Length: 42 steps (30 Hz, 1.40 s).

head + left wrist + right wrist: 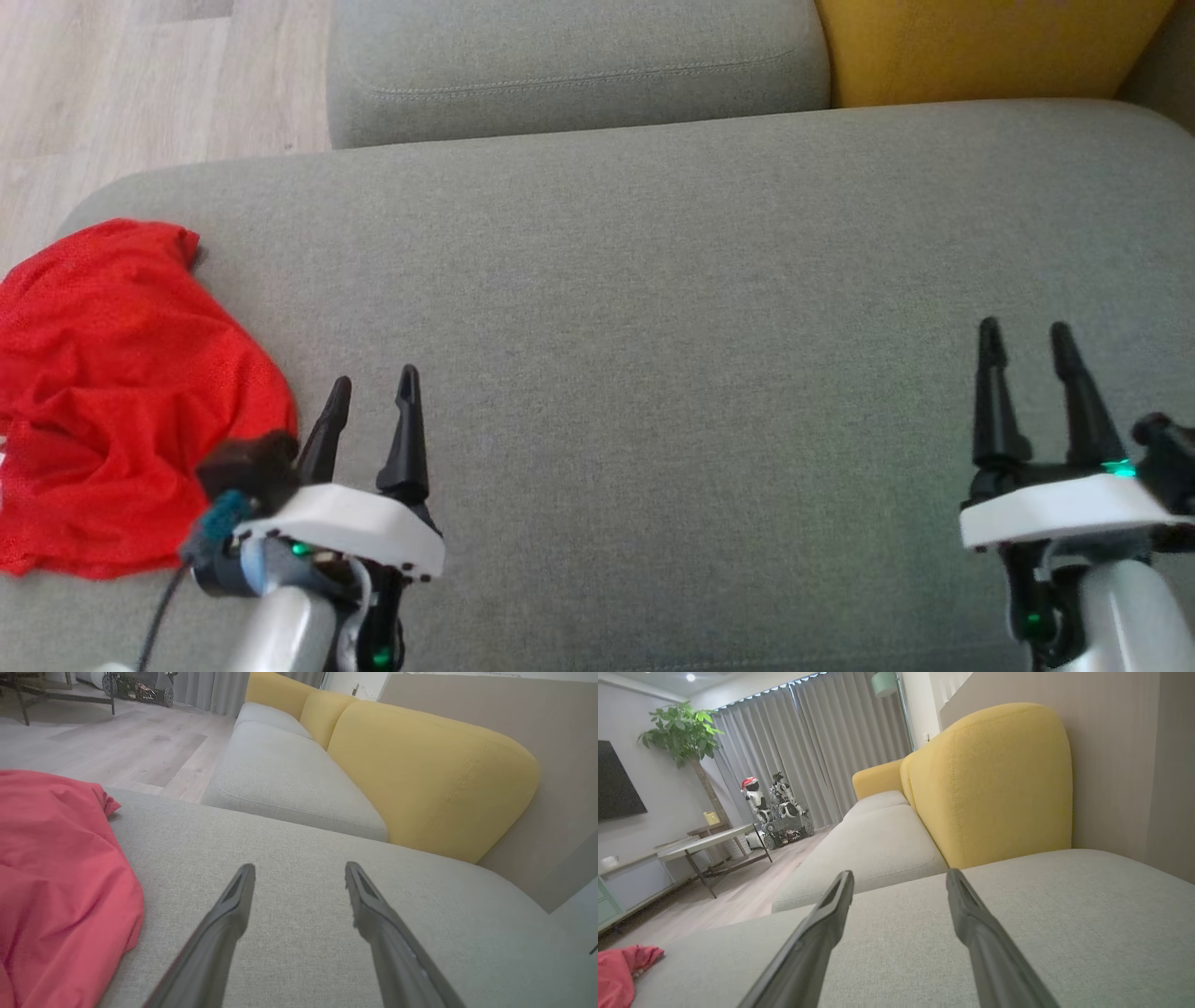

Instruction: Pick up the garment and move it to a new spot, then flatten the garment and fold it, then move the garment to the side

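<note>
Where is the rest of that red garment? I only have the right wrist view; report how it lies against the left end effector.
Observer: The red garment lies crumpled at the sofa seat's left edge, just left of the left end effector, which is not touching it.
Operator: Give me that end effector's state.
Observer: Open; its fingers hold nothing.
Operator: Place the right one.
Observer: The right end effector is over the seat's far right, most of the seat's width from the garment.
</note>
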### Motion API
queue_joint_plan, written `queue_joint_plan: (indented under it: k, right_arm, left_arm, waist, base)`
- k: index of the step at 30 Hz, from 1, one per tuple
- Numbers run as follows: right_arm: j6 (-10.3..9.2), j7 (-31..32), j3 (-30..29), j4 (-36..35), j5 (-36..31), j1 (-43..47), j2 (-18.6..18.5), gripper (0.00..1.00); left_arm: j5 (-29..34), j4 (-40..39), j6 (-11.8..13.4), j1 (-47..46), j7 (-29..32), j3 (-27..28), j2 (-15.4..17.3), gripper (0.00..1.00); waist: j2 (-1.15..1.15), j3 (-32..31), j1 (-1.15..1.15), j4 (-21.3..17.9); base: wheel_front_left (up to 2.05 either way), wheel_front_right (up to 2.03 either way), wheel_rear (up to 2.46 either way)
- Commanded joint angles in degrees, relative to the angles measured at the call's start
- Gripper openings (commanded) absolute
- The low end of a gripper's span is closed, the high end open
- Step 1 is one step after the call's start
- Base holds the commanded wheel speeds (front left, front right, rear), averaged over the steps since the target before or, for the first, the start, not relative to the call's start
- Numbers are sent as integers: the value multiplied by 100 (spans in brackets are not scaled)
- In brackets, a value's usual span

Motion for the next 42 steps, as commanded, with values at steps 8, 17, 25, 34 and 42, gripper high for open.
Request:
queue_joint_plan:
  k: [8, 17, 25, 34, 42]
  right_arm:
    - [-3, -217, 265, 150, -743, -75, 26, 100]
    - [-3, -370, 365, 247, -1281, -124, 63, 100]
    - [-4, -505, 373, 322, -1056, -76, 76, 100]
    - [-4, -657, 691, 646, -441, -37, 75, 100]
    - [-4, -782, 792, 678, -819, -84, 72, 100]
  left_arm:
    - [652, 12, 494, -428, -216, -394, 297, 100]
    - [1052, 6, 933, -514, -367, -701, 365, 100]
    - [1057, -177, 907, -339, -501, -423, 183, 100]
    - [1377, 109, 281, -40, -652, 151, -207, 100]
    - [2006, 330, 38, -19, -775, 348, -376, 100]
  waist:
    - [0, -29, 0, 32]
    - [0, -42, 0, 79]
    - [0, -71, 0, 97]
    - [0, -117, 0, 85]
    - [0, -146, 0, 75]
  base:
    - [0, 0, 0]
    - [0, 0, 0]
    - [0, 0, 0]
    - [0, 0, 0]
    - [0, 0, 0]
